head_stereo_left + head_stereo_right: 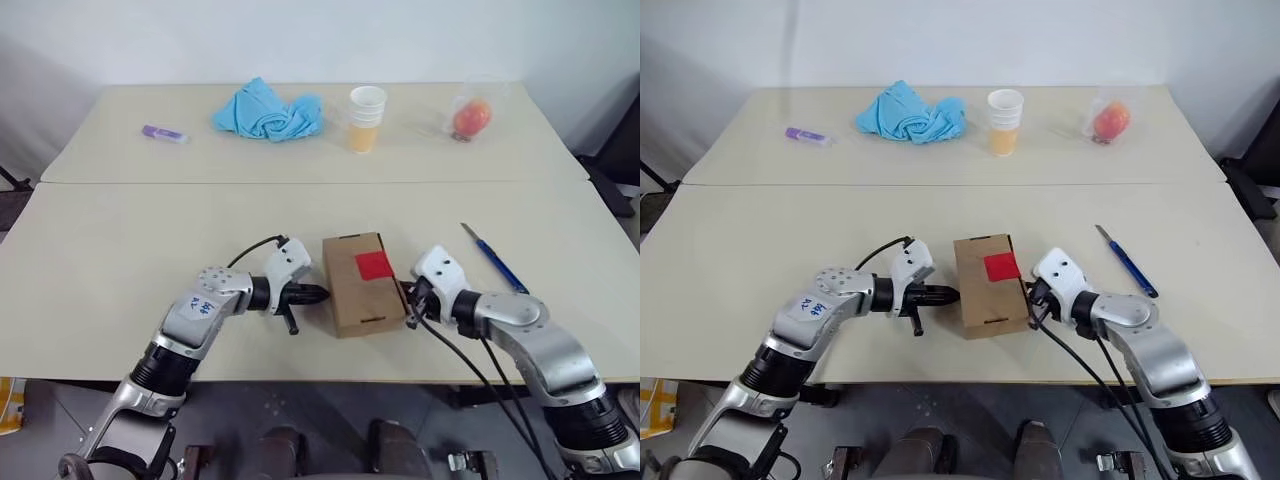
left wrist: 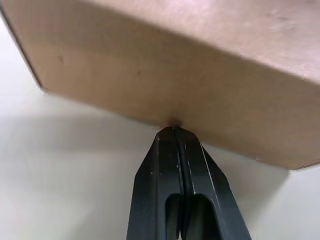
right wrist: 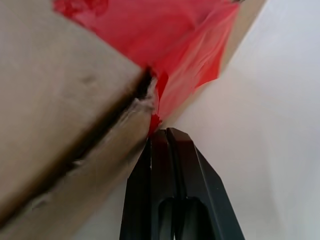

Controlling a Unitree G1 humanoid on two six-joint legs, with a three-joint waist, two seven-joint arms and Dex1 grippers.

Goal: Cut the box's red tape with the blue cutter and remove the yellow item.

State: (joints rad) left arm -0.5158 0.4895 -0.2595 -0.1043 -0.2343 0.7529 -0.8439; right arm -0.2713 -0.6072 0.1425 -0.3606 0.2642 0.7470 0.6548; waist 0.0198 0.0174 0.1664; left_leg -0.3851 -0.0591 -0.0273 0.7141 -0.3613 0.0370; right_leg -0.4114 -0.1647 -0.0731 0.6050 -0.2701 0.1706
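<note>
Left wrist view shows the left gripper [image 2: 175, 131] with its two black fingers pressed together, holding nothing, and the tips touch the side wall of the box [image 2: 165, 60]. Right wrist view shows the right gripper [image 3: 162, 132] also fully closed and empty, its tips at the box edge where the red tape [image 3: 180, 45] folds down over the side; the tape is torn there along the flap seam.

From the head camera, the box [image 1: 362, 285] stands between the two grippers, near the front edge of the table [image 1: 120, 250], with its flaps down, so its content is hidden. The blue cutter [image 1: 495, 258] lies on the table near the right arm, apart from the box.

At the far side stand a white cup [image 1: 366, 118] with orange content and a clear plastic wrap with a reddish-orange fruit [image 1: 471, 117] inside. A crumpled blue cloth [image 1: 270, 112] and a small purple stick [image 1: 163, 133] lie there too. Behind the table is a plain white wall [image 1: 320, 40].
</note>
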